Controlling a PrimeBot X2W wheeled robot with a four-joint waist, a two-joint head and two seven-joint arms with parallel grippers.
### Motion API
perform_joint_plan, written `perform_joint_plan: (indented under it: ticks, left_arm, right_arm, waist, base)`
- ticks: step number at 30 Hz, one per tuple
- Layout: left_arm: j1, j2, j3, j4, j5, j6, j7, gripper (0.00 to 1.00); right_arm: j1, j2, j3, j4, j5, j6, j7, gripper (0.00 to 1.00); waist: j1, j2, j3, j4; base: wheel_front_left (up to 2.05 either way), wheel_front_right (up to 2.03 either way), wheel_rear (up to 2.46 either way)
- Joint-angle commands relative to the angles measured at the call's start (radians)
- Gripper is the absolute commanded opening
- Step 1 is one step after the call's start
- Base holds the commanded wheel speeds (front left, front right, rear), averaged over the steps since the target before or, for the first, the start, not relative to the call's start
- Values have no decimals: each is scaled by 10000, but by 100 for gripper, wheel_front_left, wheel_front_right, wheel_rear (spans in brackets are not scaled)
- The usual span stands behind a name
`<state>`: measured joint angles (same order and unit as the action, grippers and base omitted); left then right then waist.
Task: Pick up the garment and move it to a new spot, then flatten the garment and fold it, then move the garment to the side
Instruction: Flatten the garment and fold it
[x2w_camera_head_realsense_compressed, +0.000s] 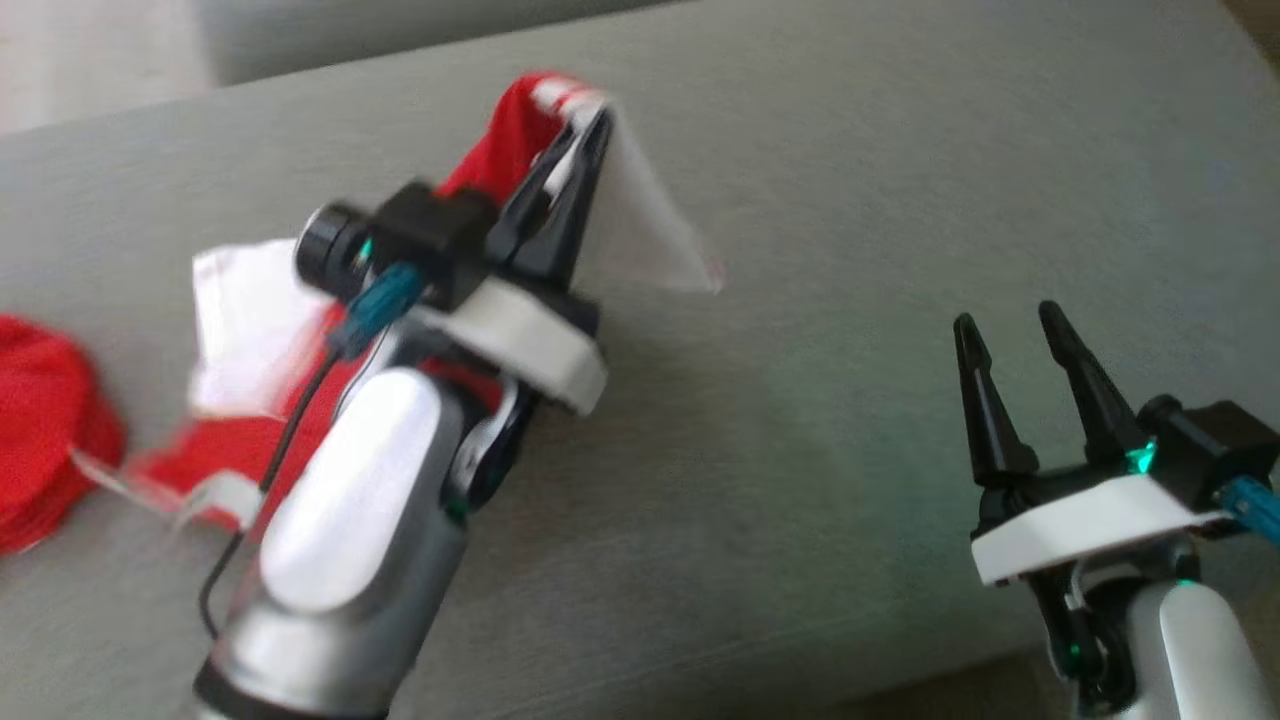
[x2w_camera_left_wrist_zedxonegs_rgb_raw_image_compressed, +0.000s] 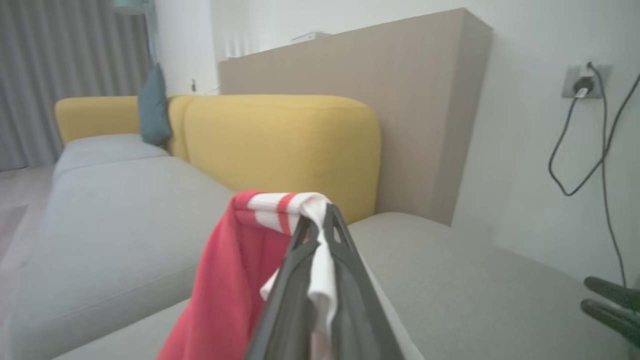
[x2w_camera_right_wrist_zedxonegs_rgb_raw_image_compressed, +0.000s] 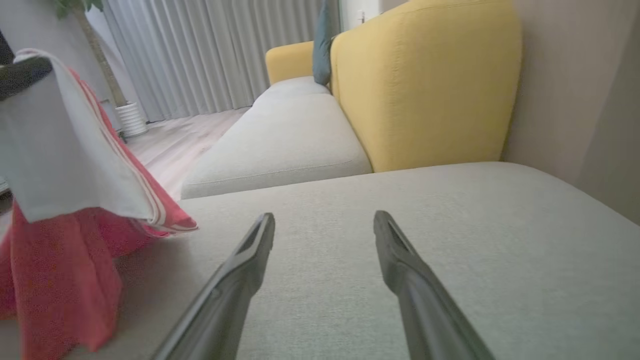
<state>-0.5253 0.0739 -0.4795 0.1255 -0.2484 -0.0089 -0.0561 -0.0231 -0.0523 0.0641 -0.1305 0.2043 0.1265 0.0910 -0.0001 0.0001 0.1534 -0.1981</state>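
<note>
The garment (x2w_camera_head_realsense_compressed: 250, 320), red with white panels and a striped cuff, is pinched at its cuff in the left gripper (x2w_camera_head_realsense_compressed: 598, 118), whose fingers are clenched tight on the cloth. From that grip the fabric hangs down and back to the left, its lower folds trailing on the grey sofa seat (x2w_camera_head_realsense_compressed: 850, 200). In the left wrist view the red-and-white cuff (x2w_camera_left_wrist_zedxonegs_rgb_raw_image_compressed: 280, 207) drapes over the tips of the left gripper (x2w_camera_left_wrist_zedxonegs_rgb_raw_image_compressed: 320, 212), with white cloth squeezed between the fingers. A separate red heap (x2w_camera_head_realsense_compressed: 40, 420) lies at the seat's left edge.

The right gripper (x2w_camera_head_realsense_compressed: 1007, 320) sits well apart to the right, near the front edge of the seat, fingers spread wide and holding nothing. In the right wrist view the garment (x2w_camera_right_wrist_zedxonegs_rgb_raw_image_compressed: 60, 165) hangs at the far left.
</note>
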Motion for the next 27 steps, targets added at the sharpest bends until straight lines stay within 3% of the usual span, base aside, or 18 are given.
perform_joint_plan:
  ticks: [1, 10, 22, 23, 24, 27]
  left_arm:
    - [-797, -16, 218, -299, -60, -20, -109, 0]
    - [-2173, -227, -1112, 734, -494, 89, -249, 0]
    - [-2094, -235, -2766, 3664, -969, -349, 741, 0]
    - [-2097, -235, -2918, 3751, -965, -403, 716, 37]
    - [-2101, -235, -3090, 3789, -920, -464, 633, 100]
    - [-2045, -236, -3389, 3689, -696, -412, -52, 100]
  right_arm:
    - [-519, -28, 254, -340, 67, 42, -60, 100]
    - [-624, 8, 168, -114, 429, 42, -462, 100]
    - [-992, 18, 298, 673, 893, 42, -1102, 100]
    - [-1022, 18, 288, 728, 879, 42, -1127, 100]
    - [-1041, 19, 272, 778, 863, 42, -1141, 100]
    - [-1080, 19, 221, 878, 614, 42, -1143, 100]
  waist:
    - [1, -1, 575, -979]
    - [1, -1, 1535, -2036]
    - [1, -1, 2127, -1739]
    - [1, -1, 2079, -1645]
    - [1, -1, 2013, -1544]
    - [1, -1, 1733, -1228]
  base:
    - [0, 0, 0]
    - [0, 0, 0]
    - [0, 0, 0]
    - [0, 0, 0]
    - [0, 0, 0]
    - [0, 0, 0]
